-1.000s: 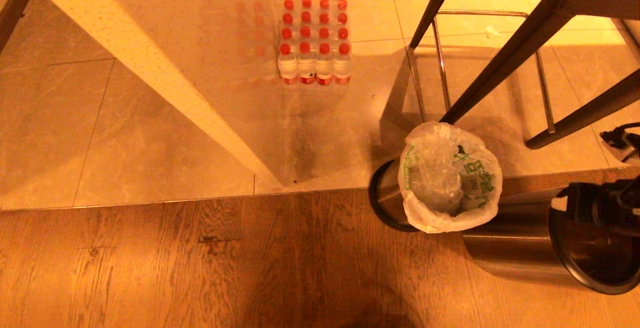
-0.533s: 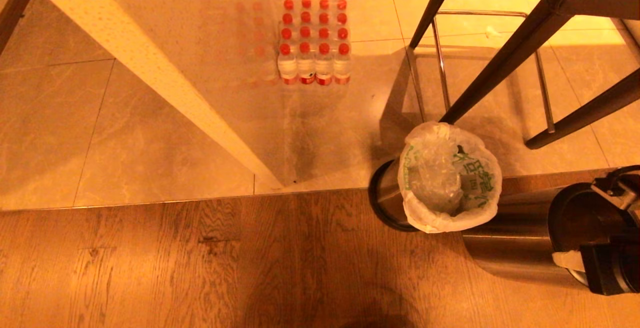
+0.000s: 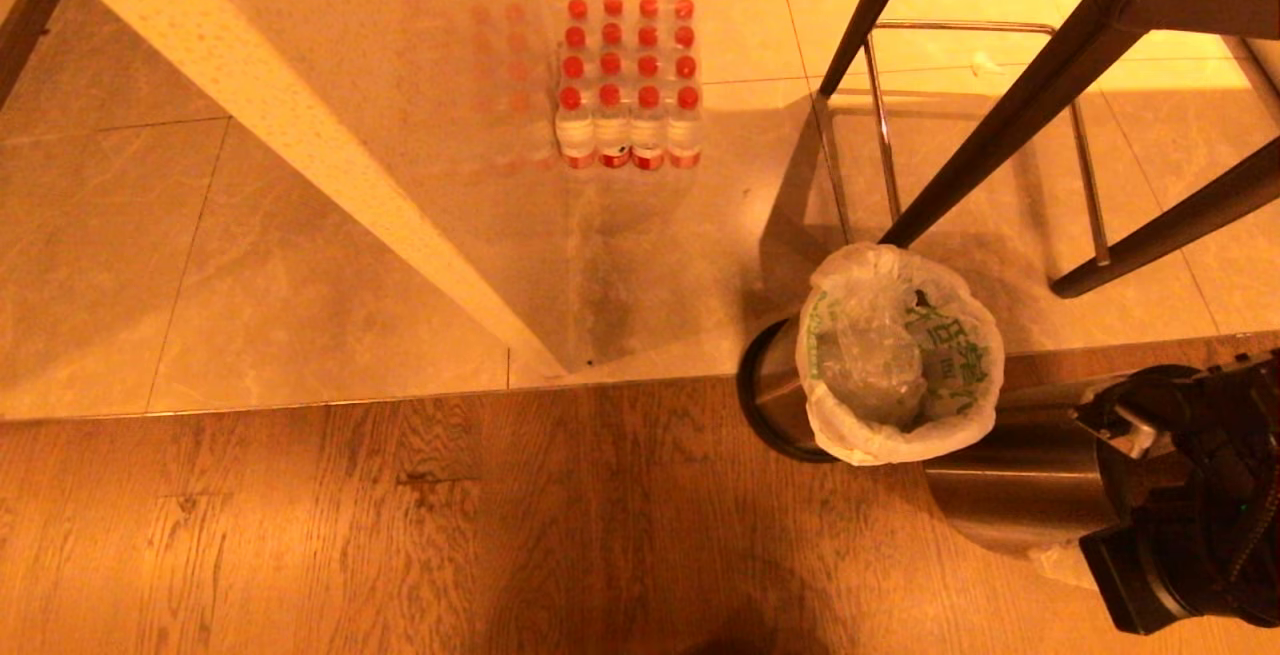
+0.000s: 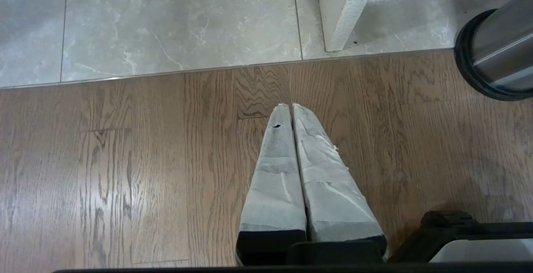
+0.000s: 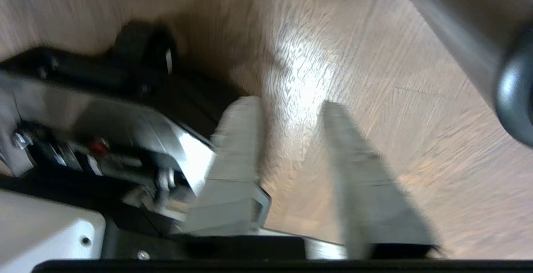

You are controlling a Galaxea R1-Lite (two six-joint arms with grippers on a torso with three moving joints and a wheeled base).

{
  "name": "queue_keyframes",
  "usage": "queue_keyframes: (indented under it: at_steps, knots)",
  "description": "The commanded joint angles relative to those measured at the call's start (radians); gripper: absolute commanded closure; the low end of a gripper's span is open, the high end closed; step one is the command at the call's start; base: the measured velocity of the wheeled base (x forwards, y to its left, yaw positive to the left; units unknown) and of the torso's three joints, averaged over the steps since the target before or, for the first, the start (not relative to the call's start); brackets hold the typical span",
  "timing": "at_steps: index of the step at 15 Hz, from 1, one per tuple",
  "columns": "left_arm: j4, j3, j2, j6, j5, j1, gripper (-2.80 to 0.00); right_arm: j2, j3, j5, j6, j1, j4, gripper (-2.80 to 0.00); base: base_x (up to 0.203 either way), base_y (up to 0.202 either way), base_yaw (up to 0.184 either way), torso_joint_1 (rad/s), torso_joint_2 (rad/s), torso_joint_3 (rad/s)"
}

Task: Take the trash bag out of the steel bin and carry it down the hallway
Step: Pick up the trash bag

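Getting my right arm ready to grab the trash bag

I think I am at the very start: the trash bag sits in the steel bin, its rim folded over the top, on the wood floor right by the grey tiles. My right gripper is low at the right side, near a second steel bin, with its jaws partly open and holding nothing. My left gripper hangs over the wood floor, jaws closed and empty. Next I should reach to the bag's rim, pinch the thin plastic and lift straight up. The bag has green printed characters, but I cannot read them. Bottles with red caps stand on the tiles.
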Motion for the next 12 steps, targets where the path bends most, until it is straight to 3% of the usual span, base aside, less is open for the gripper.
queue_keyframes:
  at_steps: [1,3,4,9,12]
  knots:
    - [0.0,0.0,0.0,0.0,0.0,-0.001,0.0,0.043,0.0,0.0,-0.04,0.036,-0.002,-2.8,0.0,0.0,0.0,0.0,0.0,0.0]
    - [0.0,-0.001,0.0,0.0,0.0,-0.001,0.0,0.053,0.028,0.003,-0.135,0.039,-0.031,-2.8,0.0,0.0,0.0,0.0,0.0,0.0]
    - [0.0,0.0,0.0,0.0,0.0,-0.001,0.0,0.07,0.025,0.006,-0.14,0.039,-0.037,-2.8,0.0,0.0,0.0,0.0,0.0,0.0]
    - [0.0,0.0,0.0,0.0,0.0,0.0,0.0,0.141,-0.051,0.006,-0.047,0.005,-0.297,-2.8,0.0,0.0,0.0,0.0,0.0,0.0]
    - [0.0,0.0,0.0,0.0,0.0,-0.001,0.0,0.206,-0.04,0.002,-0.04,-0.009,-0.438,-2.8,0.0,0.0,0.0,0.0,0.0,0.0]
